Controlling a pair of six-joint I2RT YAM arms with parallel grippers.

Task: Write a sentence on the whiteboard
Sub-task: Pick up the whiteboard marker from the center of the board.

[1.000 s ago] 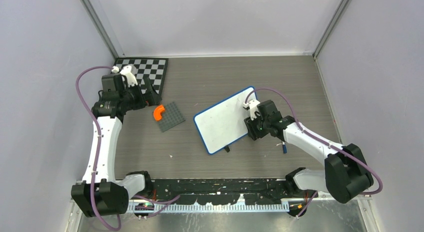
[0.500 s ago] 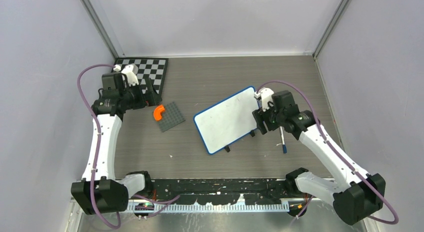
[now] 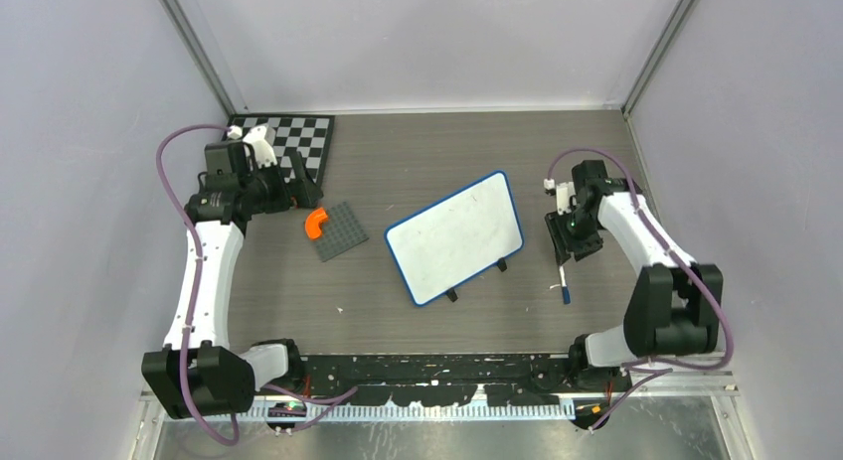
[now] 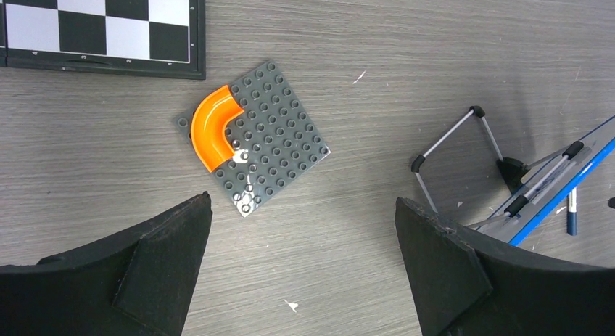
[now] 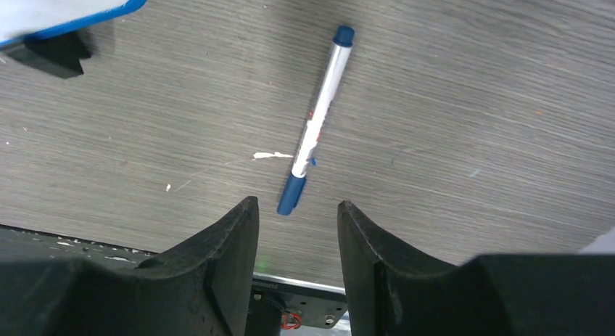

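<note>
Right hand (image 5: 297,204) now clear of the whiteboard (image 3: 455,237) at its left, fingers apart over the marker (image 5: 319,111).

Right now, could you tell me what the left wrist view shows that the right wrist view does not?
Only the left wrist view shows the checkerboard and the grey studded plate with its orange curved piece. Only the right wrist view shows the dark rail at the edge of the table. Both show the whiteboard, the marker and the table.
</note>
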